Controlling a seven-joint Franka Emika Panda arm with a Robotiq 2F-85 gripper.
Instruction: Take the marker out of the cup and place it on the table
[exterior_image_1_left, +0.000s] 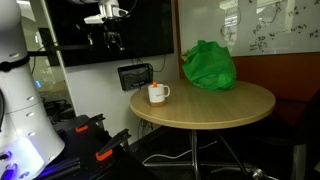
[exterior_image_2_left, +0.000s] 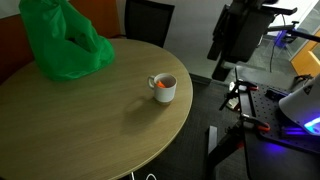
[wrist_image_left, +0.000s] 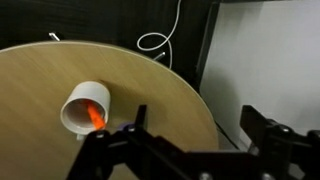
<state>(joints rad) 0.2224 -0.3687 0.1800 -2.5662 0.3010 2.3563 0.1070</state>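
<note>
A white cup (exterior_image_1_left: 158, 93) stands upright near the edge of the round wooden table (exterior_image_1_left: 215, 112), with an orange marker (exterior_image_1_left: 156, 85) sticking out of it. It shows in both exterior views; the cup (exterior_image_2_left: 163, 88) holds the marker (exterior_image_2_left: 160, 84). In the wrist view the cup (wrist_image_left: 84, 107) is seen from above, with the marker (wrist_image_left: 94, 116) inside. My gripper (exterior_image_1_left: 108, 38) hangs high above the table edge, well apart from the cup. Its fingers (wrist_image_left: 195, 125) are spread and empty.
A crumpled green bag (exterior_image_1_left: 208, 66) lies at the back of the table (exterior_image_2_left: 70, 120) and shows in both exterior views (exterior_image_2_left: 62, 40). A black monitor (exterior_image_1_left: 110, 25) and a dark chair (exterior_image_2_left: 148, 20) stand beyond it. A white cable (wrist_image_left: 160, 40) lies on the floor.
</note>
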